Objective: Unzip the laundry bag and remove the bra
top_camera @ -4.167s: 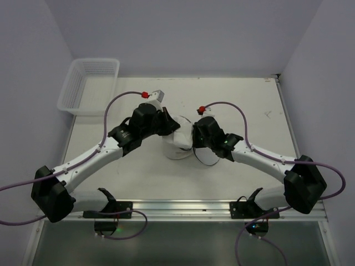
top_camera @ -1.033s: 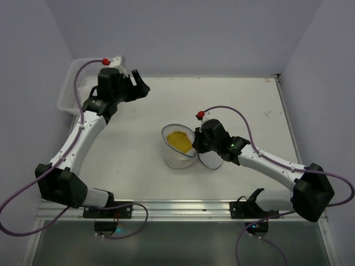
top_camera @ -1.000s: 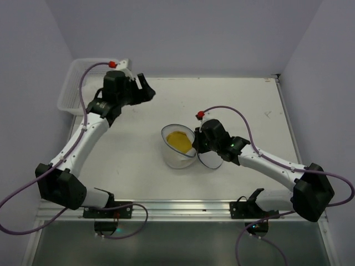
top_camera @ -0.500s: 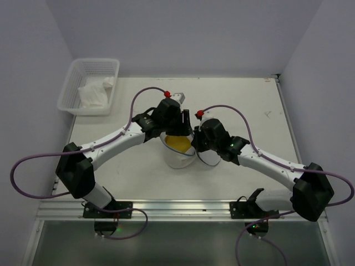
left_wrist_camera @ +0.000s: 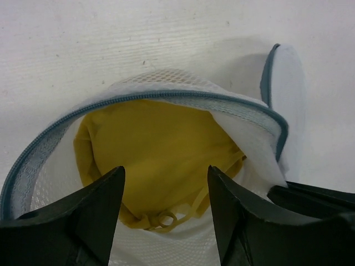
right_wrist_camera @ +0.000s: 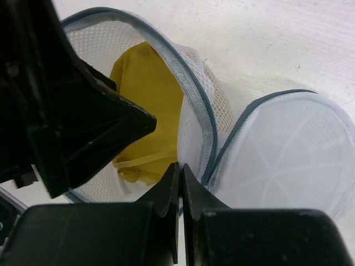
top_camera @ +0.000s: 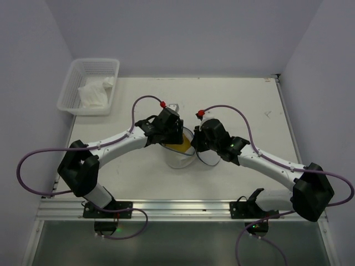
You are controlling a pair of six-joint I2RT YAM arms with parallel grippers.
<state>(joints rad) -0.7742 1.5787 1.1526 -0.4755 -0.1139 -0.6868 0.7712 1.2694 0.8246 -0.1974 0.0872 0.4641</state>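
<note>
The laundry bag (top_camera: 178, 159) stands unzipped at the table's middle, its round lid (top_camera: 208, 158) folded down to the right. A yellow bra (top_camera: 181, 146) lies inside it. My left gripper (top_camera: 173, 136) hangs open over the bag's mouth. In the left wrist view its fingertips (left_wrist_camera: 116, 177) straddle the bra (left_wrist_camera: 155, 144) just above a strap loop, inside the grey-blue zipper rim (left_wrist_camera: 166, 95). My right gripper (right_wrist_camera: 179, 165) is shut on the bag's mesh wall (right_wrist_camera: 194, 119) where the lid (right_wrist_camera: 283, 149) hinges. The left fingers (right_wrist_camera: 83, 122) fill that view's left side.
A white slatted basket (top_camera: 75, 83) sits at the back left corner with a white cloth (top_camera: 94, 95) in it. Bare white table (top_camera: 249, 105) lies behind and right of the bag. Purple-grey walls close in the left, back and right sides.
My left arm swung from the basket at the back left to the bag's mouth, and its jaws narrowed a little. A white cloth now shows in the basket. The right arm stayed put.
</note>
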